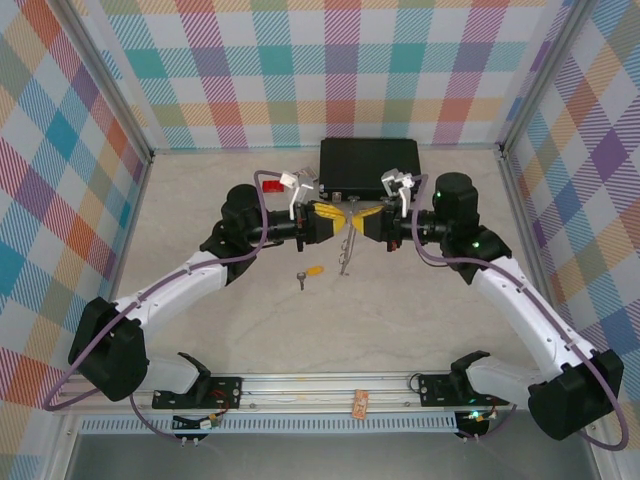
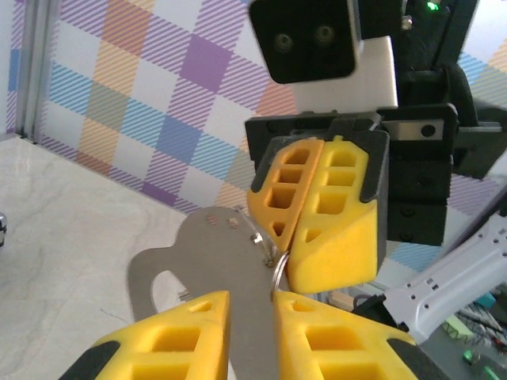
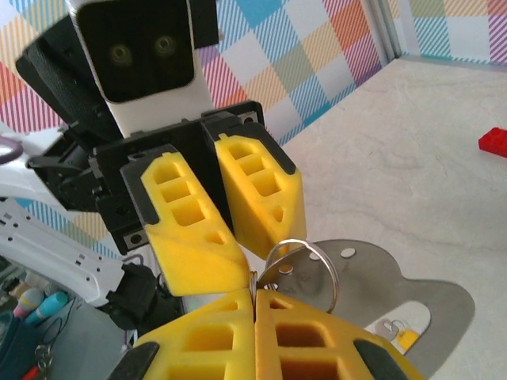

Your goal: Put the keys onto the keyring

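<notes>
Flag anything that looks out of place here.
A small tan-orange piece lies on the metal rail at the near edge, off the beige table; it is too small to identify. Nothing else stands out: the silver key and orange-headed key lie on the table, and the right hand is shut on the grey metal keyring.

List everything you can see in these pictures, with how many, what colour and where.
keyring: one, grey metal, held in the air between both pincers.
silver key: one, silver, on the table just nearer than the pincers.
yellow-headed key: one, yellow-orange head, beside the silver key.
black case: one, black, far middle of the table.
red block: one, red, left of the case.
table: one, pale beige.
walls: coloured check, on three sides.
left pincer: one, yellow fingers, slightly open around the keyring's flat plate.
right pincer: one, yellow fingers, shut on the keyring's small wire ring.
</notes>
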`<state>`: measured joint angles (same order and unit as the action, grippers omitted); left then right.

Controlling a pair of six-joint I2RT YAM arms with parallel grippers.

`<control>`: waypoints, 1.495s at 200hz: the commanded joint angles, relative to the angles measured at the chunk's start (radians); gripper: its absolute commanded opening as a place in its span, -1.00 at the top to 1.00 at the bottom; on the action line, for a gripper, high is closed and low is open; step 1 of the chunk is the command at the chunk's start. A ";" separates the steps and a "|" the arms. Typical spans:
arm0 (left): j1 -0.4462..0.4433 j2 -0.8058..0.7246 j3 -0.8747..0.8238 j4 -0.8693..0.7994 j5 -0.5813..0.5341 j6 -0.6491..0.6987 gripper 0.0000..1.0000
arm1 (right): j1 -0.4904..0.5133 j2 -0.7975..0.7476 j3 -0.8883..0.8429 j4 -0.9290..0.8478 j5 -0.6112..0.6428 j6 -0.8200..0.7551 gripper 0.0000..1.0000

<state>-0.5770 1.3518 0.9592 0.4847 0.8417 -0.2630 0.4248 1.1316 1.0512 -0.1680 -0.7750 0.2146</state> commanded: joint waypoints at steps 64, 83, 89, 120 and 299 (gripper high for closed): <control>0.006 0.016 0.052 -0.104 0.078 0.101 0.59 | -0.004 0.086 0.112 -0.211 -0.080 -0.215 1.00; 0.006 0.030 0.062 -0.124 0.086 0.107 0.59 | -0.004 0.077 0.109 -0.204 -0.078 -0.215 1.00; 0.006 0.033 0.064 -0.129 0.086 0.109 0.59 | -0.004 0.075 0.107 -0.203 -0.081 -0.212 1.00; 0.006 0.039 0.073 -0.167 0.068 0.131 0.60 | -0.003 0.067 0.098 -0.190 -0.091 -0.208 1.00; 0.011 0.080 0.116 -0.185 0.154 0.107 0.90 | -0.003 0.056 0.082 -0.170 -0.107 -0.201 1.00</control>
<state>-0.5724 1.4197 1.0431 0.3042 0.9615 -0.1471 0.4152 1.2133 1.1225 -0.3611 -0.8360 0.0360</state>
